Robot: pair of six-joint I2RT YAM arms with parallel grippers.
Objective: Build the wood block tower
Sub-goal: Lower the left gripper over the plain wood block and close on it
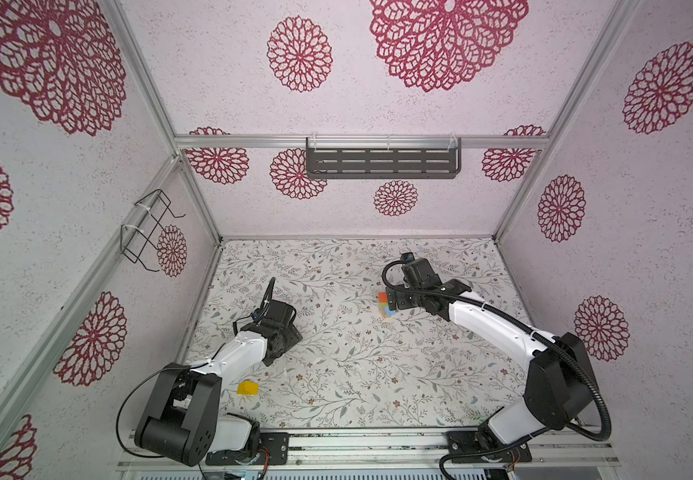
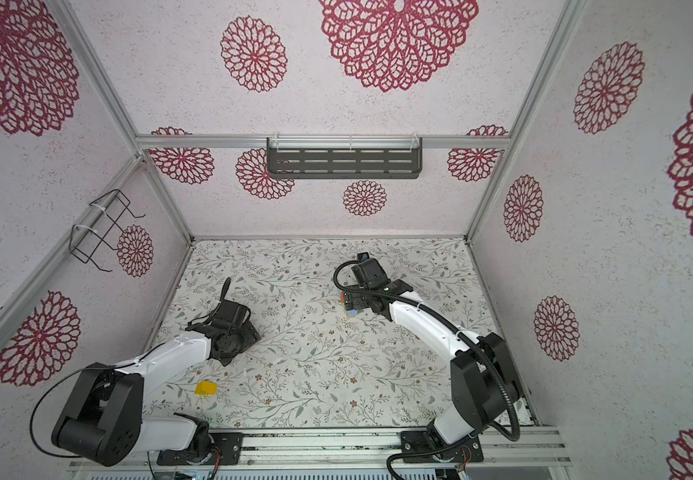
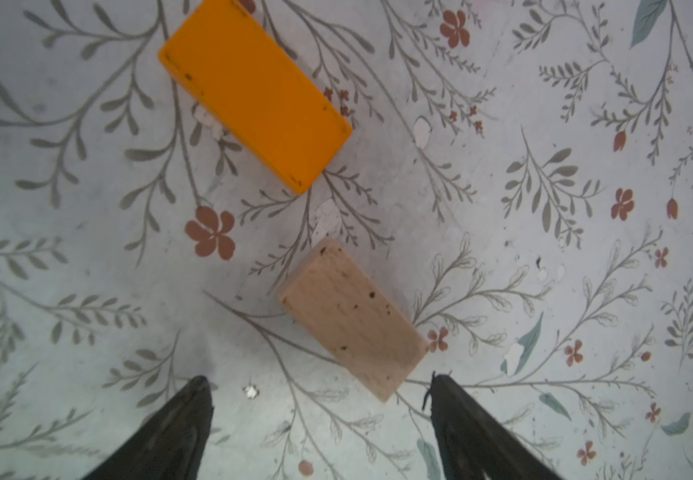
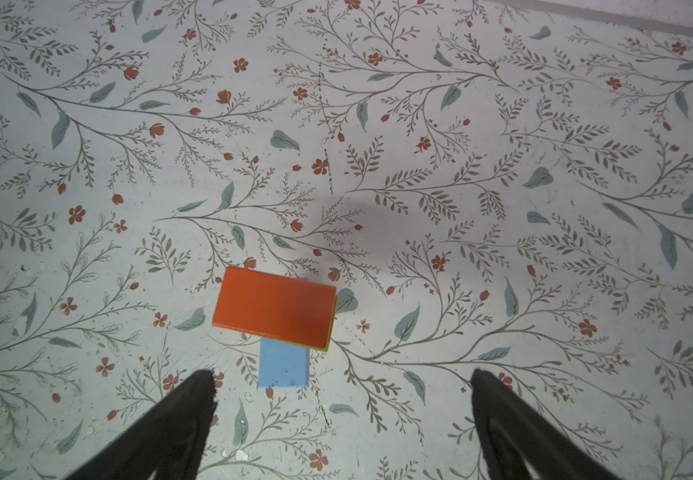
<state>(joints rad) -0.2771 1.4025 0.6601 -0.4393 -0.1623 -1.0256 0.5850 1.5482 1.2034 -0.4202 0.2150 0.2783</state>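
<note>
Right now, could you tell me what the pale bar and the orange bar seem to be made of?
Pale rectangular bar: looks like bare wood, with visible grain and dark specks. Orange rectangular bar: probably wood under smooth matte paint, chipped dark at its edges.

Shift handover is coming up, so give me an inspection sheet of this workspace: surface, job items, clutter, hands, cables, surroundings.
Surface: floral table, small chipped spots.
Job's things: short tower, red-orange block on top, blue block poking out below; orange block, plain block and yellow block lying loose.
Clutter: nothing seen.
Hands: left hand open, near plain block; right hand open, by the tower.
Cables: hose along right arm; thin cable at left arm.
Surroundings: shelf on back wall, wire rack on side wall.
</note>
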